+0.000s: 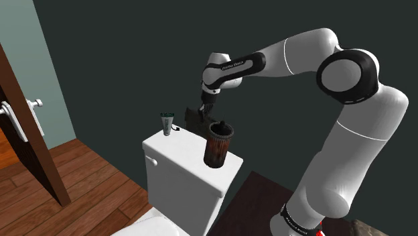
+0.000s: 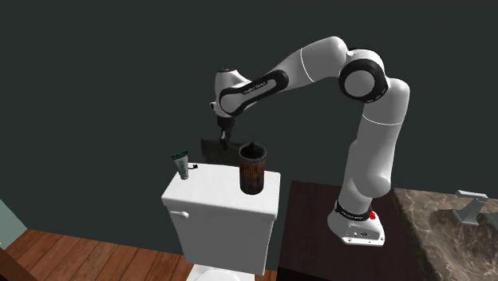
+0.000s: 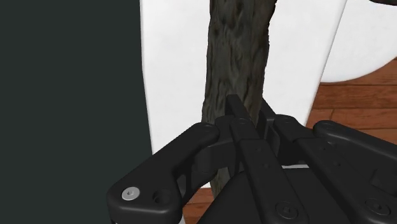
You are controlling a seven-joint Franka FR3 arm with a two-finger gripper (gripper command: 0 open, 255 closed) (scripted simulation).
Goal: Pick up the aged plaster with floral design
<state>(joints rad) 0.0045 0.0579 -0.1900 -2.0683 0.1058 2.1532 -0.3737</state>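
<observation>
Gripper clenched on plaster slab, dark, mottled, upright at rear edge of toilet tank, behind brown cup. Pinched by thin top edge, prob. because wall sits close behind tank. Can't tell if clear of tank yet.

The white arm rises from the lower right of the shoulder view, bends at its dark elbow in the upper right and reaches left to mid-frame. The black gripper points down, its fingers drawn close, pinching the dark slab.
</observation>
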